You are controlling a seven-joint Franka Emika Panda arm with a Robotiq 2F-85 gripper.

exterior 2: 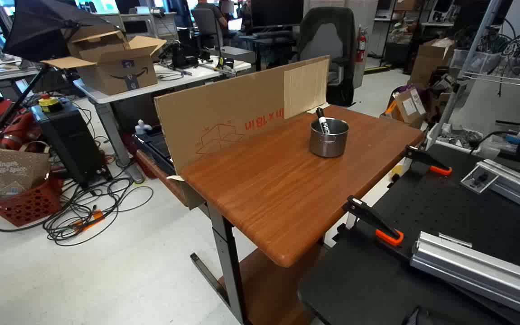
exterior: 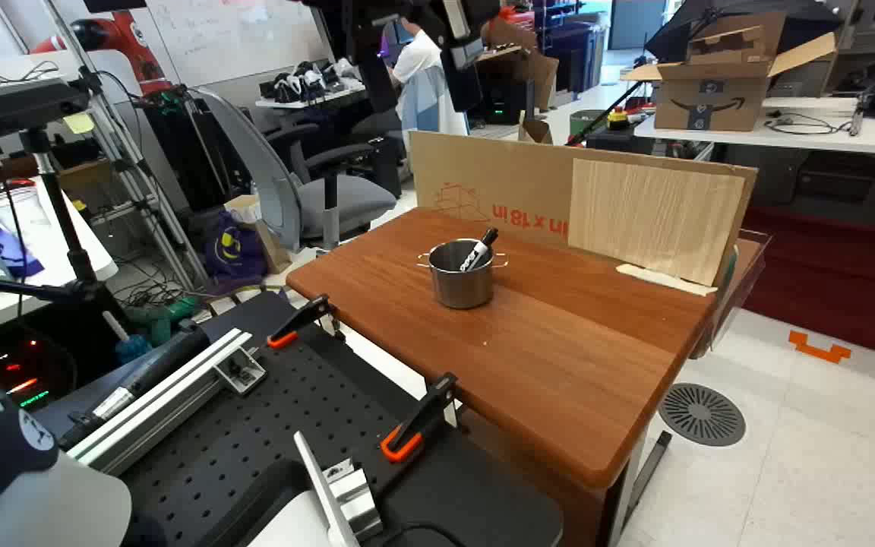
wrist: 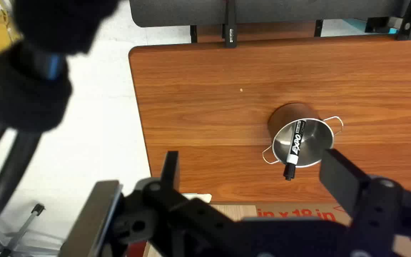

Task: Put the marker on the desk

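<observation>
The marker [exterior: 474, 257] has a whitish and black body with a black cap. It leans inside the small metal pot [exterior: 462, 292], cap end up and sticking out over the rim. It shows the same way in an exterior view [exterior 2: 323, 123] and in the wrist view [wrist: 295, 144]. The pot stands upright on the reddish-brown desk [exterior: 559, 372]. My gripper [exterior: 424, 102] is high above the desk. In the wrist view the gripper [wrist: 251, 155] has its fingers wide apart with nothing between them. The marker's lower end is inside the pot.
A cardboard panel [exterior 2: 224, 113] with a pale wood sheet [exterior: 654, 216] stands along the desk's far edge. Two black-and-orange clamps [exterior: 418, 422] [exterior 2: 427, 160] grip the edge of the black perforated bench [exterior: 316, 410]. The pot has thin wire handles [wrist: 337, 123].
</observation>
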